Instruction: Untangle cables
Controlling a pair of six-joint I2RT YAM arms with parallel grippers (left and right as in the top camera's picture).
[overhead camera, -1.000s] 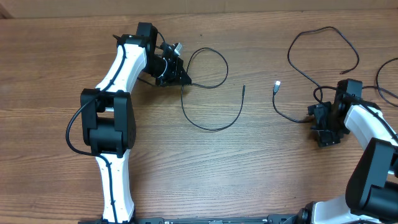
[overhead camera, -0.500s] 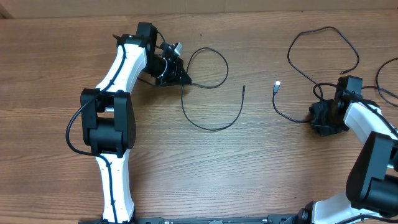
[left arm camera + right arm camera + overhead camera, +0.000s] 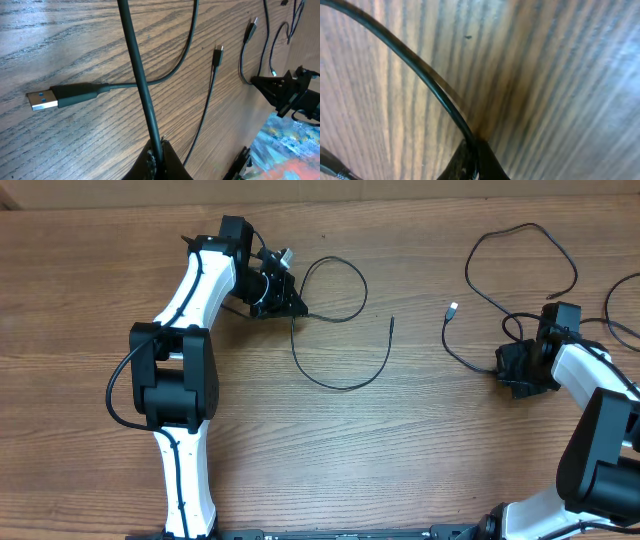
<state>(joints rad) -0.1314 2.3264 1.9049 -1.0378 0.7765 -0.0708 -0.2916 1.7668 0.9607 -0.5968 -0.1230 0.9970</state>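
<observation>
On the desk (image 3: 400, 470), left end effector (image 3: 156, 150) and right end effector (image 3: 472, 147) pinch limp, light cables (image 3: 340, 387); probably best gripped near plugs (image 3: 453, 308).

Overhead looks straight down on the table (image 3: 400, 470); both wrist views sit close over its wood, sharing the cables (image 3: 345, 388).

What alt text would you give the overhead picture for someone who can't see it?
Seen from above, two white-and-black robot arms at a wooden table each pinch a thin black cable: the left hand holds a looping cable, the right hand a silver-plugged cable. A stray cable shows at the right edge.
</observation>
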